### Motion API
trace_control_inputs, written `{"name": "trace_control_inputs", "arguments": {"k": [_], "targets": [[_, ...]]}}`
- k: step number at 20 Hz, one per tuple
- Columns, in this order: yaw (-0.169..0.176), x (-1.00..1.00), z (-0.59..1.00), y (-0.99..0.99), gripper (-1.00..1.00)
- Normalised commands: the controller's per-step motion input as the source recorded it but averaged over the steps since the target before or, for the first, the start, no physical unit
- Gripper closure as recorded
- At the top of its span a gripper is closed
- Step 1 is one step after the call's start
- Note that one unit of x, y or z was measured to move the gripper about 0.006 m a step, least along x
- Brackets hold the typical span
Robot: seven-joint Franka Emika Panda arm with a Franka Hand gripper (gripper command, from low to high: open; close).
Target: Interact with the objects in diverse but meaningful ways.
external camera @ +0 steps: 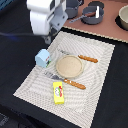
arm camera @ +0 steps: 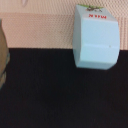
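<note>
A pale blue carton stands on the left part of a striped white placemat. In the wrist view the carton sits at the mat's edge with a green and red print on its top. My gripper hangs just above and behind the carton, apart from it; its fingers are blurred, so their state is unclear. A yellow packet with a red mark lies near the mat's front. A grey long-handled frying pan rests on the brown surface at the back.
A round wooden plate sits mid-mat, out of the wrist view. An orange-handled fork and knife flank it. A dark pot and a pale bowl stand at the back. Black cloth surrounds the mat.
</note>
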Motion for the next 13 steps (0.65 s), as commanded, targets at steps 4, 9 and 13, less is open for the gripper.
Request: {"name": "trace_control_inputs", "arguments": {"k": [4,9,13], "targets": [[0.0,0.0,0.0,0.0,-1.0],[0.0,0.0,0.0,0.0,-1.0],[0.0,0.0,0.0,0.0,-1.0]]}}
